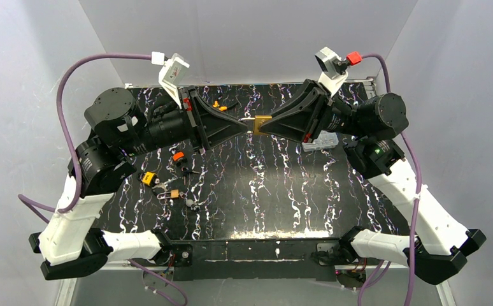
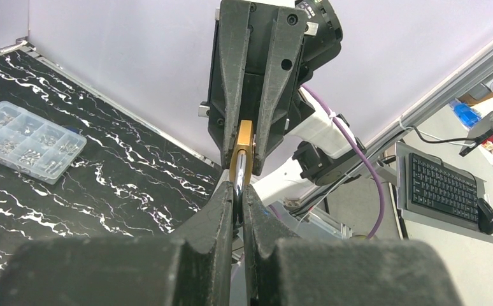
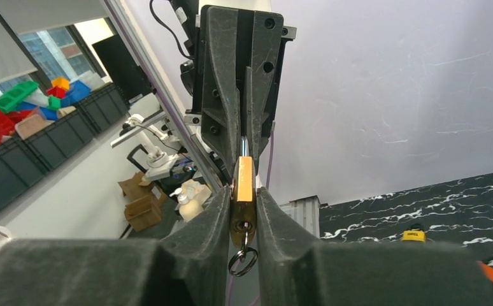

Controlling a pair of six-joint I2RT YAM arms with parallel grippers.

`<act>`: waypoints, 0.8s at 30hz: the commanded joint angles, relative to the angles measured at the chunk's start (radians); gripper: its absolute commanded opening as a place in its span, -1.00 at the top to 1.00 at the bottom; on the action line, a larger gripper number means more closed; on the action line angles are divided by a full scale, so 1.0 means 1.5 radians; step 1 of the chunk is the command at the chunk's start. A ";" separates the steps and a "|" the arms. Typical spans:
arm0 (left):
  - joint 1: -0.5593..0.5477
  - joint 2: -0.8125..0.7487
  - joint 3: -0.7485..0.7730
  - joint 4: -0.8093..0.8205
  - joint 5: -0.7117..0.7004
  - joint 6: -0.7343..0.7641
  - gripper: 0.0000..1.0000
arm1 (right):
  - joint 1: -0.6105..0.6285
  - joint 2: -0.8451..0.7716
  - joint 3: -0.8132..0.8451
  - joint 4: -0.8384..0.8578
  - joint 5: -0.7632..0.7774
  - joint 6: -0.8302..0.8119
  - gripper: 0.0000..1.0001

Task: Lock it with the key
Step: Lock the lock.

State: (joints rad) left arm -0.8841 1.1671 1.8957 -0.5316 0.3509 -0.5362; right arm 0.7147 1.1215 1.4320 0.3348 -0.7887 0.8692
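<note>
Holding the padlock (image 1: 261, 124) up over the table (image 1: 263, 197): my L gripper (image 2: 239, 205) is pinched on its silver loop (image 2: 237, 182), my R gripper (image 3: 242, 220) prob. squeezes its gold body. Key ring (image 3: 242, 260) hangs below.

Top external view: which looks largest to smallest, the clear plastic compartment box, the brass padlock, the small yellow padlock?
1. Clear plastic compartment box.
2 and 3. Brass padlock and small yellow padlock: similar; the brass one is raised and partly hidden, so unranked.
</note>
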 commanded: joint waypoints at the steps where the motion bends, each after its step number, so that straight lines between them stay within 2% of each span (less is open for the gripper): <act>1: 0.000 0.003 0.013 0.002 0.001 0.003 1.00 | 0.001 0.001 0.036 -0.003 -0.006 0.002 0.71; 3: 0.000 0.005 0.019 -0.011 -0.006 0.008 1.00 | 0.001 -0.001 0.039 -0.022 0.000 -0.008 0.96; 5: 0.000 0.009 0.031 -0.043 -0.024 0.020 0.98 | 0.001 -0.007 0.040 -0.049 0.012 -0.023 0.97; 8: 0.000 0.006 0.040 -0.083 -0.052 0.039 0.58 | 0.001 -0.017 0.034 -0.079 0.030 -0.039 0.97; 11: 0.000 -0.001 0.040 -0.105 -0.075 0.054 0.40 | 0.001 -0.021 0.029 -0.087 0.030 -0.040 0.97; 24: 0.000 -0.006 0.058 -0.146 -0.091 0.092 0.45 | 0.001 -0.013 0.030 -0.088 0.002 -0.015 0.97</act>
State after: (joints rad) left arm -0.8841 1.1726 1.9524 -0.7344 0.2268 -0.4292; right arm 0.7139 1.1183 1.4441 0.1585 -0.7678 0.8347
